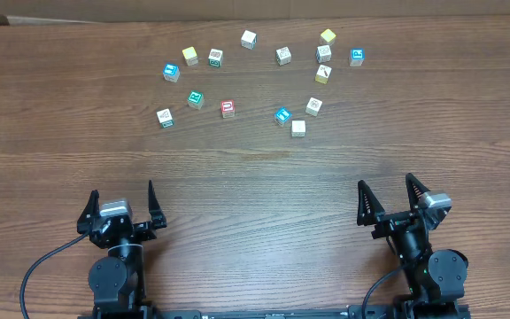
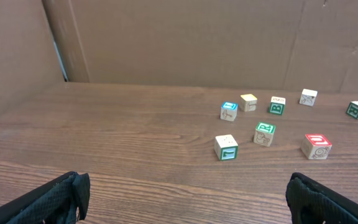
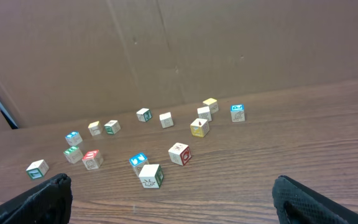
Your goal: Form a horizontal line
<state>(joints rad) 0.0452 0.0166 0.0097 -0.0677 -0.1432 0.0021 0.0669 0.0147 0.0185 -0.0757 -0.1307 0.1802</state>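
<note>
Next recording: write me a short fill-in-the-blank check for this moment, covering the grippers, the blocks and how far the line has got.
1. The left gripper and the right gripper both stand ___, holding nothing.
2. In the overhead view, the lone cube just right of the teal-topped cube has a ___ top.
3. The cubes lie scattered on the brown ___ table.
4. No cubes sit in a touching row, so the horizontal line is ___ formed.

Missing words: open; red; wooden; not yet
</note>
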